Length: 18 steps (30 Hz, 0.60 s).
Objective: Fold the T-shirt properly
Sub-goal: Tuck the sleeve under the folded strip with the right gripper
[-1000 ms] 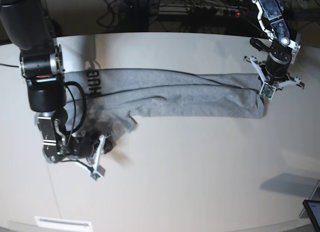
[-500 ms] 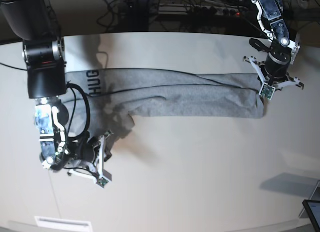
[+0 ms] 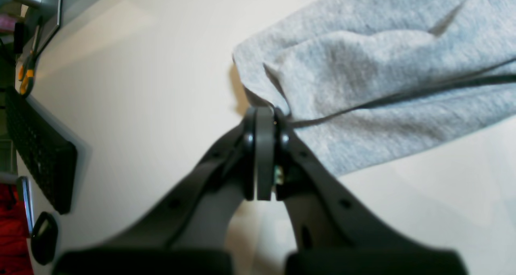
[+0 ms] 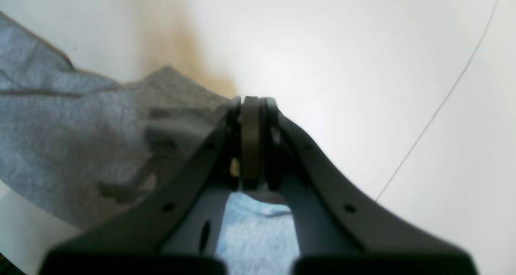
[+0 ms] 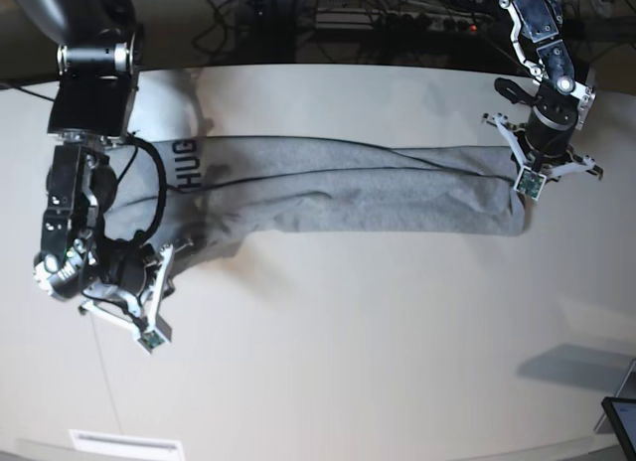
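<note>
Cloth lay stretched in a long band across the far half of the worktop (image 5: 397, 382): the T-shirt (image 5: 378, 193), already doubled lengthwise, with black lettering showing at the end nearer the right arm. The left end effector (image 3: 264, 115) was clamped shut on the corner of the shirt's other end, the grey fabric pinched right at its tips in the wrist view. The right end effector (image 4: 250, 103) was also closed; its wrist view showed grey fabric bunched against and beneath the closed tips, so it appeared to be gripping the shirt's edge, though the pinch itself was hidden behind the fingers. In the base view that arm was rising beside the lettered end, with cloth drawn toward it.

Judging by this, the step in hand was tensioning or repositioning the long strip between both arms. The next move probably called for the right arm's end to travel while the left stayed still, keeping the fabric taut and its edges aligned, before folding end over end.
</note>
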Available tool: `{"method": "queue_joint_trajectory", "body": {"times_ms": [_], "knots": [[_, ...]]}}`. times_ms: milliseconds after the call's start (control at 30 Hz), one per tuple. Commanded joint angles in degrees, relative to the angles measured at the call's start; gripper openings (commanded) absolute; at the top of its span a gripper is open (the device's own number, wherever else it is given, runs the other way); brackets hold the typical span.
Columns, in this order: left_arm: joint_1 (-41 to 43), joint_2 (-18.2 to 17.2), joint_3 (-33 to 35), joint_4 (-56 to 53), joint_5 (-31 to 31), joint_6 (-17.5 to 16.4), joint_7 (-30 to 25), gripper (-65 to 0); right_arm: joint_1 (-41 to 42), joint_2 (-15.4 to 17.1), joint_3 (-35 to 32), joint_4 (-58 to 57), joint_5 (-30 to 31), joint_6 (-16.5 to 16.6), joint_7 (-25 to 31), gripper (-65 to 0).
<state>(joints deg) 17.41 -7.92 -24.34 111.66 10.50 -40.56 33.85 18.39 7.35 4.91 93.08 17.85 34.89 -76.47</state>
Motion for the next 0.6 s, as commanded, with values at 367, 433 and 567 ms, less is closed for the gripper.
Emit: {"method": "queue_joint_trajectory", "body": {"times_ms": [367,433,567], "knots": [[-0.3,-0.6,-0.2,0.9,-0.3,0.6,-1.0,-64.8,-11.2,0.3,2.1,14.0,0.4,0.1,0.6,-64.9],[-0.3,-0.6,-0.2,0.9,-0.3,0.6,-1.0,-64.8,-13.4,0.3,2.9,15.7,0.4,0.1,0.6,-64.9],[-0.3,-0.6,-0.2,0.8,-0.3,0.6,-1.0,-64.8,-16.7,0.3,4.5,18.7,0.4,0.1,0.6,-64.9]]}}
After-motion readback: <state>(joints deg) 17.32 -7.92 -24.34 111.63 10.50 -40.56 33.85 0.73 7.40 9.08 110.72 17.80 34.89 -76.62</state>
